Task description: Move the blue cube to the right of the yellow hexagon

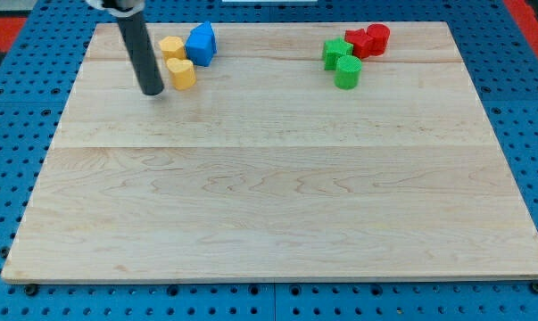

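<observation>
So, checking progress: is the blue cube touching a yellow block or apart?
Touching: the blue cube sits against the upper yellow block, no gap visible. My tip is left of the lower yellow block.

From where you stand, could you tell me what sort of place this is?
Probably a robotics lab bench: a pale wooden board on a blue pegboard base, small blocks like the blue cube, and my tip left of the yellow ones.

My rod comes down from the view's top left, leaning slightly toward the view's right as it descends. My tip (152, 91) rests at the table's height, unobstructed.
</observation>
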Controlling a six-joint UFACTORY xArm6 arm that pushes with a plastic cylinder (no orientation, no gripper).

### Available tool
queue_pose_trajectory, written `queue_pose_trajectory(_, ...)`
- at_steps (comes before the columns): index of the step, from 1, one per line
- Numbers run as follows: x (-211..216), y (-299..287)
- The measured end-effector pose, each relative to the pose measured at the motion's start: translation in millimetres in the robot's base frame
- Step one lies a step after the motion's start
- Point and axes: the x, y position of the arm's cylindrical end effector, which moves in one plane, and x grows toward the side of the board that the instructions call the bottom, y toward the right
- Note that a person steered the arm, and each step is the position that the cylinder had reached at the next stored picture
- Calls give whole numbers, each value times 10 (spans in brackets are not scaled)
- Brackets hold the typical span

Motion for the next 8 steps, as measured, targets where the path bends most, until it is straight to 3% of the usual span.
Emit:
queue_pose_trajectory(2,-167,790)
queue_pose_trajectory(3,-189,901)
queue_pose_trajectory(5,133,725)
queue_pose_trajectory(6,-152,338)
queue_pose_trajectory(7,-602,308)
queue_pose_trajectory(8,-520,247)
